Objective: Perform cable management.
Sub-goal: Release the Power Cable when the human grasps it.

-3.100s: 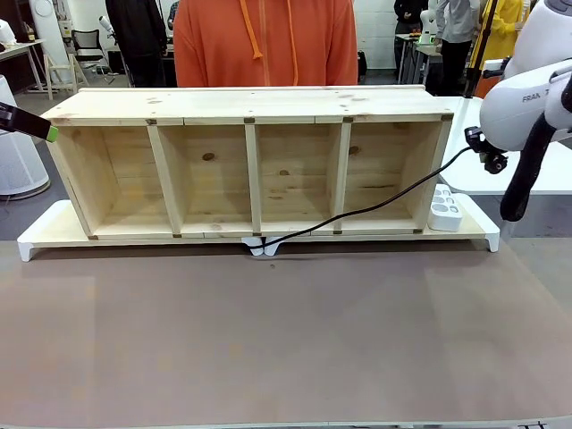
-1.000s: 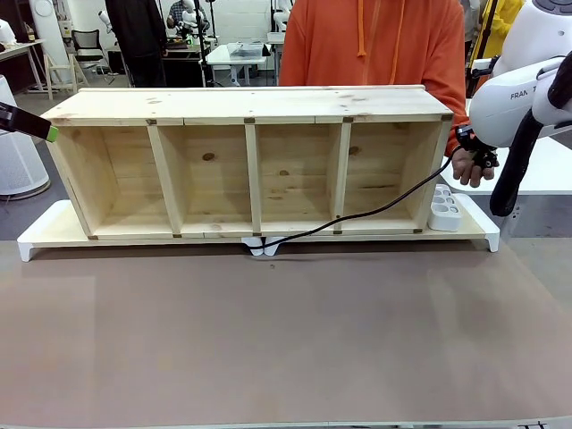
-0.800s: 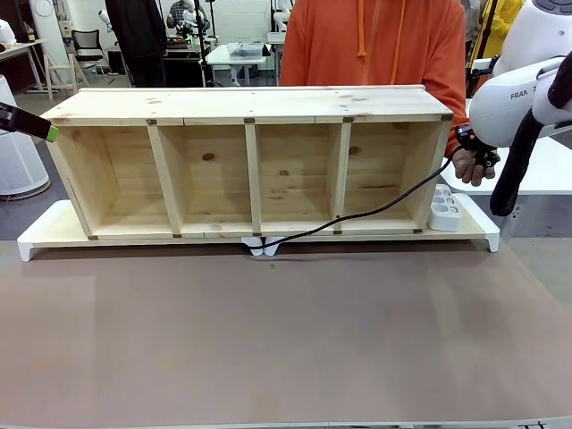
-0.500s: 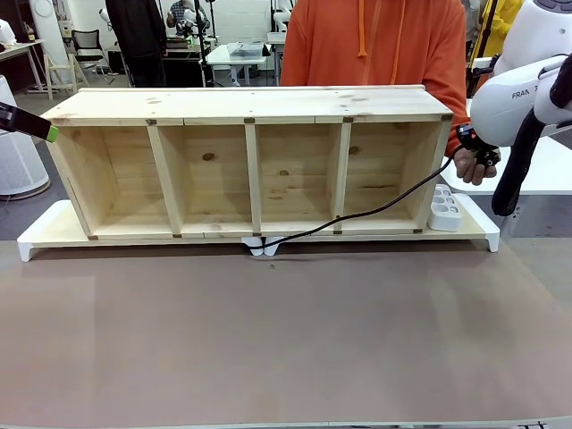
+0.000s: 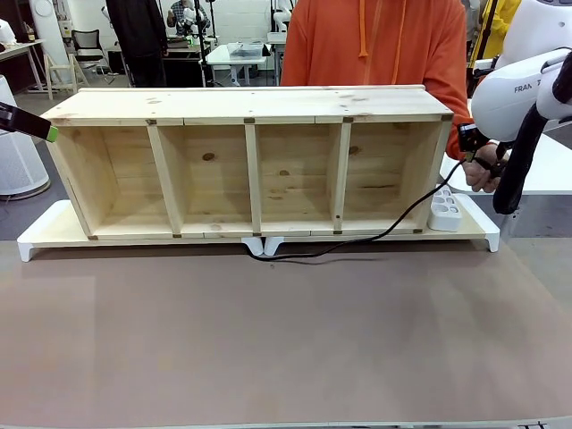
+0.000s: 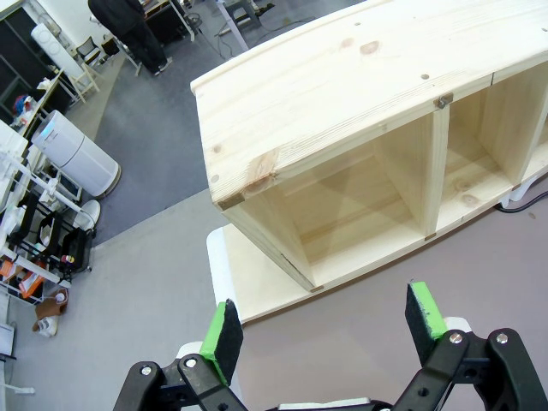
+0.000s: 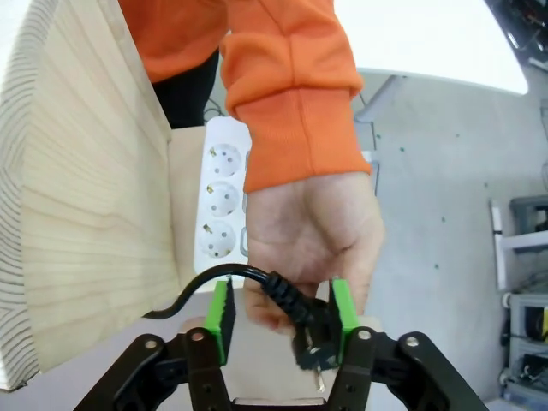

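- We saw the right tool (image 7: pixel 278 321) with pads apart, the cable (image 7: pixel 278 291) and its plug between them.
- A person's hand (image 7: pixel 312 235) gripped that plug.
- Beyond lay the power strip (image 7: pixel 221 201).
- The left tool (image 6: pixel 324 330) stood open near the wooden shelf (image 6: pixel 342 77).

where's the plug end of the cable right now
In the right wrist view the plug sits between the right gripper's green pads with the person's hand on it, beside the white power strip at the shelf's right end.
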Robot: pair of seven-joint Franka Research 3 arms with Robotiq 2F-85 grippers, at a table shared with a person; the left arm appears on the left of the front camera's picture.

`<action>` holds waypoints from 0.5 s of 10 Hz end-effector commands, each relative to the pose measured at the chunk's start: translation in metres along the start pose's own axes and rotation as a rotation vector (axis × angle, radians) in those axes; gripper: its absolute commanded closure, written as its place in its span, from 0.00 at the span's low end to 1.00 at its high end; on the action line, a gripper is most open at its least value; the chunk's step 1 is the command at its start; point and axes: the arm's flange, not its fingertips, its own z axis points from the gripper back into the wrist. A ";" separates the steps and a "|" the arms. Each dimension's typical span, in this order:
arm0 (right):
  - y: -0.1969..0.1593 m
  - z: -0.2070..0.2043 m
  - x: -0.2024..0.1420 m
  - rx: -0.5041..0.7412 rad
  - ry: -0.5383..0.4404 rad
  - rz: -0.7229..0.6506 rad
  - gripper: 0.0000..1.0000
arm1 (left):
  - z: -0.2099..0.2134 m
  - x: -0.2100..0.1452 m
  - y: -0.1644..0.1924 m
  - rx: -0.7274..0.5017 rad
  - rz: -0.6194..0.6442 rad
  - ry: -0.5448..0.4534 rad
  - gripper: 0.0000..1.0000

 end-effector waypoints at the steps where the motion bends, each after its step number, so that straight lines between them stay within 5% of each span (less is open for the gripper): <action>1: 0.001 0.007 0.005 0.001 0.007 0.014 0.25 | -0.001 0.001 -0.001 0.004 -0.003 -0.005 0.00; 2: 0.001 0.007 0.006 0.003 0.005 0.011 0.10 | -0.001 0.001 -0.001 0.004 -0.003 -0.005 0.00; 5: -0.001 0.005 0.002 0.000 -0.009 0.001 0.00 | -0.001 0.001 -0.001 0.004 -0.003 -0.005 0.00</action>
